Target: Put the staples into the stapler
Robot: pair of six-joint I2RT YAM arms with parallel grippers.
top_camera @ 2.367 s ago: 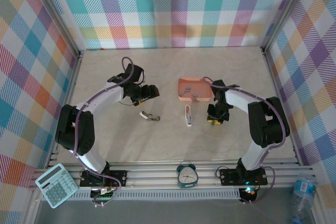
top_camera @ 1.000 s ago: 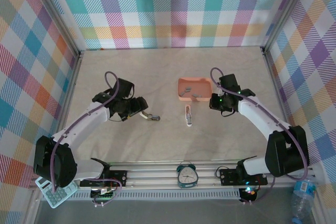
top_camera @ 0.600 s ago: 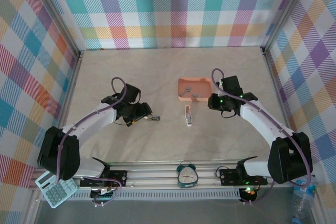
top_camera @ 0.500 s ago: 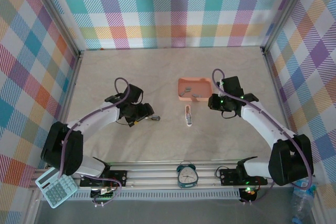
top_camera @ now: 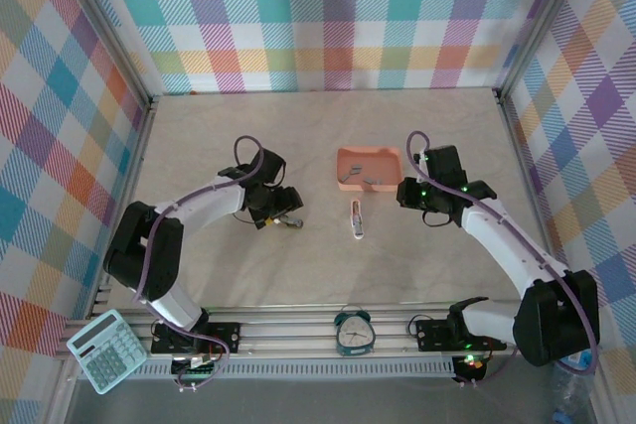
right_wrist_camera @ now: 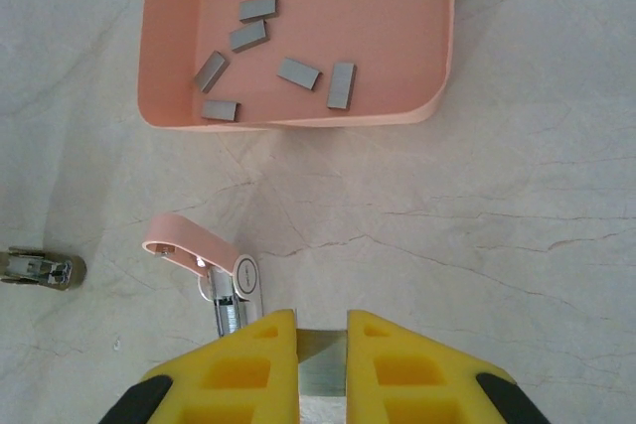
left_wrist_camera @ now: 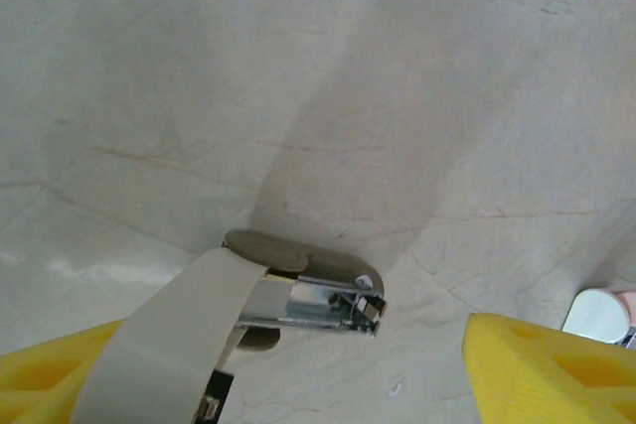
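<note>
The left gripper hung low with its yellow fingers spread wide. The white stapler lay between them, nearer the left finger, touched by neither. That straddling stance looked like a setup to grasp or steady the stapler for loading. Its pale, matte plastic lid was swung up off a shiny steel magazine that ended in a small square nose. A rounded grey base lay flat on the table, a smooth, pale, faintly veined surface.

The right gripper had its blocky yellow fingers pressed together, leaving only a thin slit. A grey sliver showed in that slit, and what it was could not be told. Straight ahead of this gripper sat the pink tray, a shallow, smooth plastic dish with rounded corners, probably there to keep small parts from scattering. The staples lay loose inside it as six short, flat, dull-grey strips, well apart from both staplers. Just ahead and left of the fingers lay the pink stapler, also open, its lid raised off a bright metal channel.
</note>
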